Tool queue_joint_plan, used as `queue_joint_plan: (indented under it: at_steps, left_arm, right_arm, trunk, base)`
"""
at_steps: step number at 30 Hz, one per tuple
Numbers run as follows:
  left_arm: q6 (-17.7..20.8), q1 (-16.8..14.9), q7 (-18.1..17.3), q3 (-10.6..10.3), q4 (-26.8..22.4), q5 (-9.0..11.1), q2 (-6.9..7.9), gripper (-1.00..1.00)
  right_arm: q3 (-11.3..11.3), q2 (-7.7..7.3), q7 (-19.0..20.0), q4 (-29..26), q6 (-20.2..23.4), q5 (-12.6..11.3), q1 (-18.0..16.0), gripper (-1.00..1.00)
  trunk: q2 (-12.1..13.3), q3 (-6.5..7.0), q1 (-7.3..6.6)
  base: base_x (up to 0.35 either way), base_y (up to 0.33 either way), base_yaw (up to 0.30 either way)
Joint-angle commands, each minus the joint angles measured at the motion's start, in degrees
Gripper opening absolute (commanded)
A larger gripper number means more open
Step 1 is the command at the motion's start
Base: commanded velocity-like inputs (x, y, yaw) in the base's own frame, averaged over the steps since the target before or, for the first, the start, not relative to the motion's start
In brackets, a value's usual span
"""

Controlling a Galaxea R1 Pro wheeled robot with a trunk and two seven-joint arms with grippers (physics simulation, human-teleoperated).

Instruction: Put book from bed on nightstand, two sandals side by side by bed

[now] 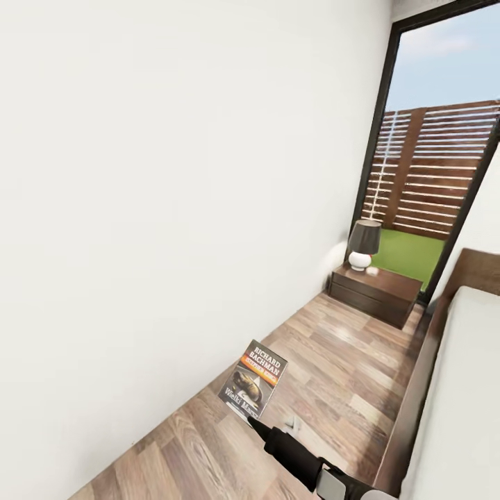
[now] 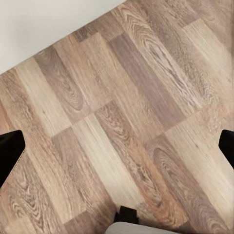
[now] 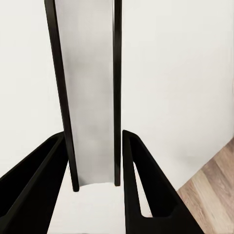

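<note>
Right end effector [image 1: 251, 420]: pinching the book [image 1: 253, 380] by its lower edge, fingers pressed onto both covers. In the right wrist view, right end effector [image 3: 95, 139] with the book [image 3: 87, 87] edge-on between the two black fingers, rising straight out along them. Edge grip probably chosen because a thin paperback gives nothing else to grab; leaves most of the cover free for laying it flat later.

Book held in the air, clear of the floor [image 1: 326, 375], cover facing the head camera, tilted a little, between the white wall [image 1: 173, 173] and the bed [image 1: 458, 389]. Off the mattress, not yet on anything.

Left end effector [image 2: 117, 146]: spread wide, empty, pointing down at bare floor planks. Likely parked low to stay out of the carrying arm's way.

Further out: nightstand [image 1: 375, 292] at the far end of the aisle, in front of the tall window [image 1: 437, 173], near the head of the bed. Well apart from the book. Lamp [image 1: 363, 243] on the wall-side part of its top; bare top on the bed side, so probably the drop spot.

Judgement: carry phase, mid-transit down the aisle. Next calls for closing in on the nightstand, then lowering the book flat beside the lamp. Risks: book slipping in an edge-only pinch, clipping the lamp shade. Sandals step to follow.
</note>
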Motion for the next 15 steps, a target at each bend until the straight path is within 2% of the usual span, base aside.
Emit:
queue_joint_plan:
  at_steps: [1, 15]
  left_arm:
    - [-0.12, -0.02, 0.34, -0.49, -0.07, 0.33, 0.05, 1.00]
    - [-0.12, -0.02, 0.34, -0.48, -0.06, 0.33, 0.05, 1.00]
  right_arm:
    - [-0.43, 0.04, 0.00, -0.06, -0.60, 0.55, -0.06, -1.00]
    - [-0.38, 0.04, 0.00, -0.07, -0.60, 0.55, -0.05, -1.00]
  trunk:
    - [-0.13, -0.13, 0.06]
    - [-0.13, -0.13, 0.06]
  base:
    - [0.259, 0.240, -0.271]
    - [0.239, 0.255, -0.274]
